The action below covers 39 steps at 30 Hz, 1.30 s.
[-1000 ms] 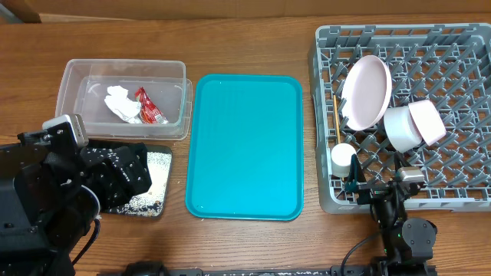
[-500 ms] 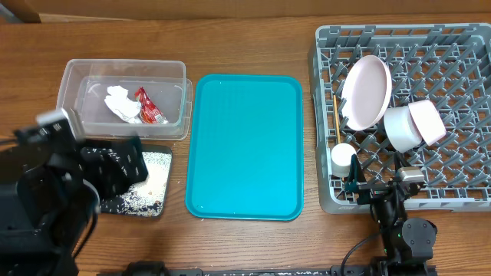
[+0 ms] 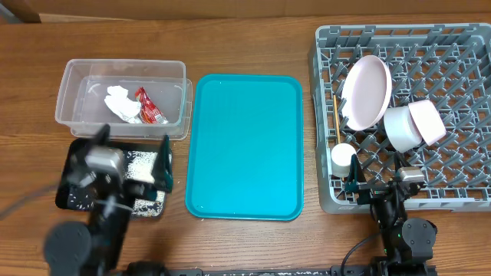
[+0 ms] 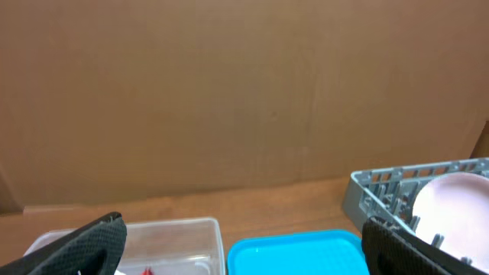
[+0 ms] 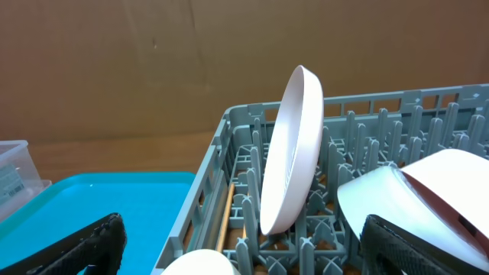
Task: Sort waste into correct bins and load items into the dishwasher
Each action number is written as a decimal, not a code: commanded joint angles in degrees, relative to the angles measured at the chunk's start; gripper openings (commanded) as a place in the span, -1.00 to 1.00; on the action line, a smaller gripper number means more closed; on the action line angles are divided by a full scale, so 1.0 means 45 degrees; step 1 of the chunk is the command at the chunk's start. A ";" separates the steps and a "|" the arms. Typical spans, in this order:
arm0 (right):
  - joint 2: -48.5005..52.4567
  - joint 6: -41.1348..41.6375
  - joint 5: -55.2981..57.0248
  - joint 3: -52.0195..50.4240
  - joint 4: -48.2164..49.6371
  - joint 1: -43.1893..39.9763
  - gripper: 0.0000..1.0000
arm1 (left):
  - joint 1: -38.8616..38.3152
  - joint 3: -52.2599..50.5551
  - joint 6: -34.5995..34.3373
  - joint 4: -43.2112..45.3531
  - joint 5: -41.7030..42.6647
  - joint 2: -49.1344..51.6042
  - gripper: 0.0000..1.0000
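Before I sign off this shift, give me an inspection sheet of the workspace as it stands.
Surface: wooden table.
Job's things: tissue and sauce packet in clear tub; rice grains on black tray; pink plate, bowl, cup, chopstick in grey rack.
Clutter: teal tray, between bins and rack.
Pincers: left pincer open over black tray; right pincer open at rack's near edge.
Cables: thin lead near right arm's base.
Surroundings: brown board wall behind table.

Upper left, a clear tub (image 3: 69,77) holds a crumpled tissue (image 3: 119,102) and a red sauce packet (image 3: 148,107). Below it, a black tray (image 3: 70,198) carries white grains (image 3: 140,159). At right, a grey rack (image 3: 460,46) holds a pink plate (image 3: 366,92) on edge, a tipped bowl (image 3: 401,128), a cup (image 3: 343,157) and chopsticks (image 3: 336,119).
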 commanded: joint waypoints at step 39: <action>-0.0136 0.0000 0.0117 -0.0131 0.0039 -0.0063 1.00 | -0.0189 -0.9141 0.0520 0.3118 -0.0345 -0.4736 1.00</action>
